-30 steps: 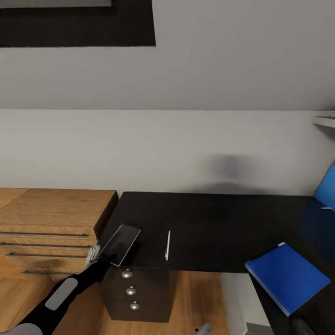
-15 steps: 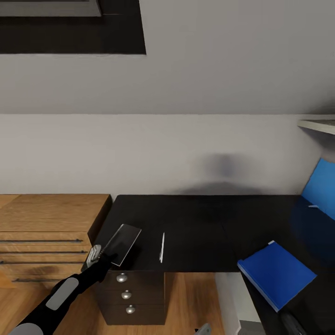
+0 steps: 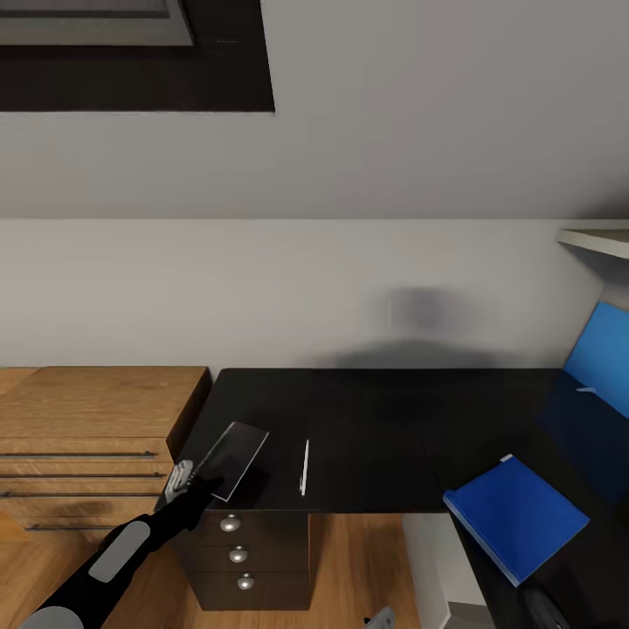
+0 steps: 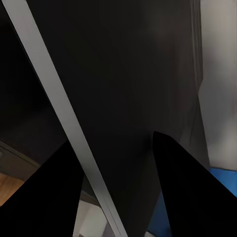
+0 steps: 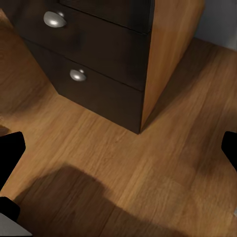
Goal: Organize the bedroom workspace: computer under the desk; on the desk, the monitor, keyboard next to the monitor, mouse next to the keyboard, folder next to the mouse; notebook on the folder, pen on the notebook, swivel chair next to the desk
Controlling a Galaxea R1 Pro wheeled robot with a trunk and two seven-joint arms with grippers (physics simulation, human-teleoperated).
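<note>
Dark drawers (image 5: 94,64) with two round silver knobs (image 5: 54,19), wooden side panel (image 5: 170,49) adjoining; wooden floor (image 5: 123,177) below; black fingertips (image 5: 10,150) at opposite frame edges, wide apart.

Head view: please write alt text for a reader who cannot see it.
The left gripper holds a dark notebook tilted at the left front edge of the black desk. A white pen lies beside it; a blue folder rests far right.

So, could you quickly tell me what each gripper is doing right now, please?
Left gripper: shut on the notebook, at the desk corner.
Right gripper: open, holding nothing, above the wooden floor.
</note>
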